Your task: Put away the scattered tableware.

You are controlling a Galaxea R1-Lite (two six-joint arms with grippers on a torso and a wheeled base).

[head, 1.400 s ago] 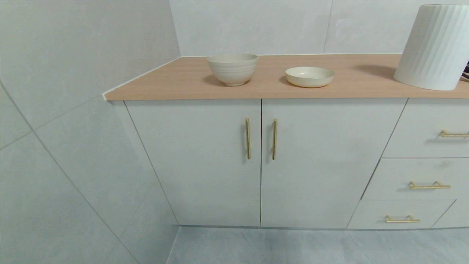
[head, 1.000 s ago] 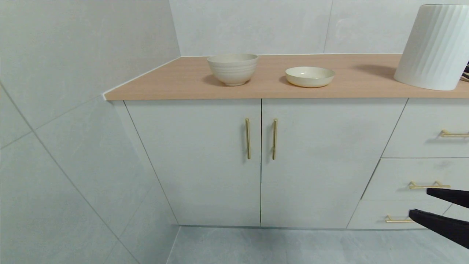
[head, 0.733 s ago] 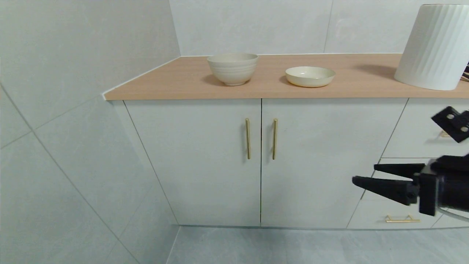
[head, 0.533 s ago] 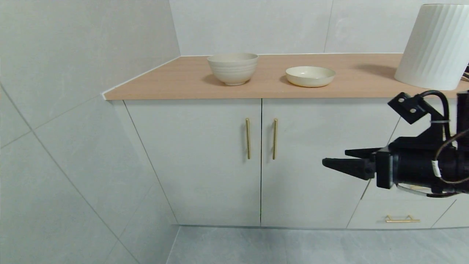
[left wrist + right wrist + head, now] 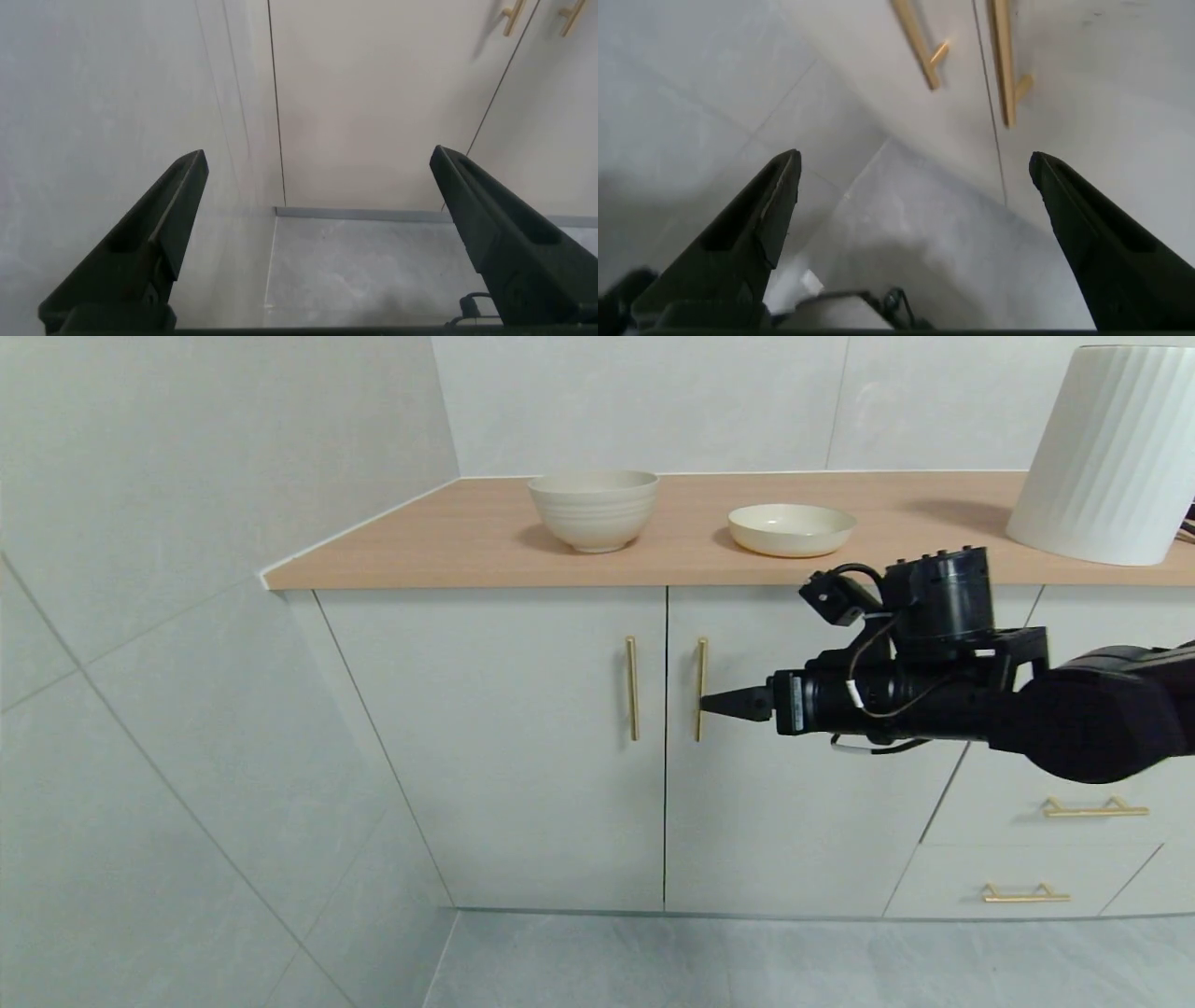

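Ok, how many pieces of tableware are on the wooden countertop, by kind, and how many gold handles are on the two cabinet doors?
Deep ribbed cream bowl: 1
Shallow cream dish: 1
Vertical gold door handles: 2
Total: 4

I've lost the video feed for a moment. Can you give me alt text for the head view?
The right gripper is held level in front of the cabinet, its tip at the gold handle of the right-hand cabinet door; both doors are shut. On the wooden countertop above, a ribbed bowl and a shallow dish sit apart.
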